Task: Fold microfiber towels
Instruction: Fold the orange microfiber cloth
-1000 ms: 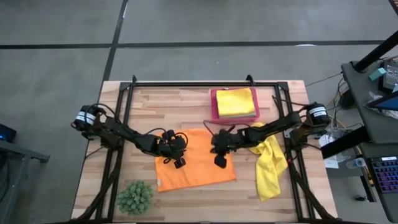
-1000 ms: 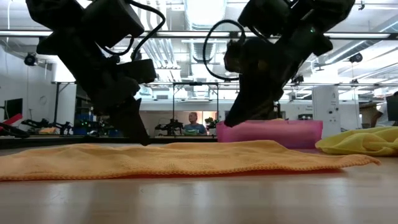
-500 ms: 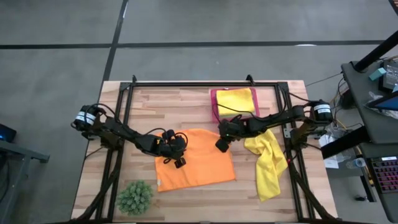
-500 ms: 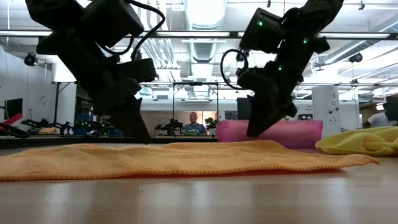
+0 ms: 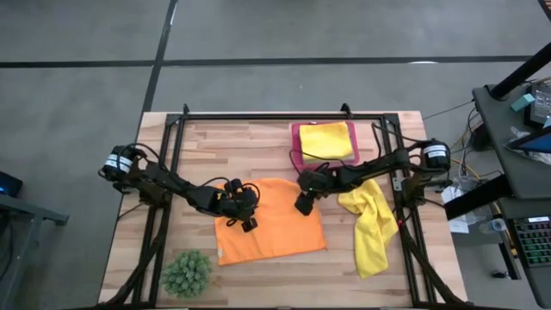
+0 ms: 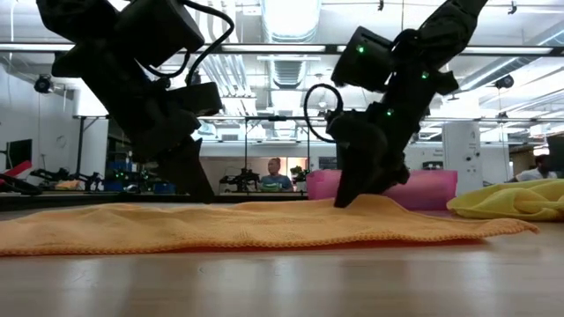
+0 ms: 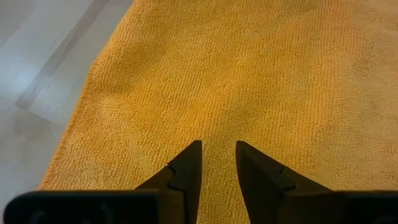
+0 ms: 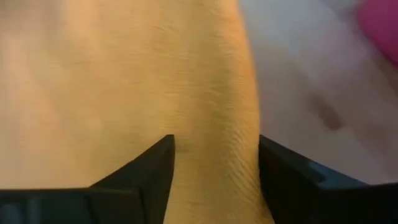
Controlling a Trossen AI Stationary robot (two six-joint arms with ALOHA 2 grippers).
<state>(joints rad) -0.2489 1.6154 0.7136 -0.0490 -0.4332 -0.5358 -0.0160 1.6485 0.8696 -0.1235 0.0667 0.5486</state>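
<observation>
orange towel (image 5: 270,217) lies flat under both grippers. right gripper (image 5: 302,205) (jaws wide) sits over its far right corner. left gripper (image 5: 247,224) jaws narrow, holding nothing

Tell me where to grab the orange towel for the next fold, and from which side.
Probably take the orange towel at its far right corner, nearest the pink tray, coming straight down. It lies flat, so only an edge offers a pinch, and the right gripper, jaws open, already hangs over that edge.
</observation>
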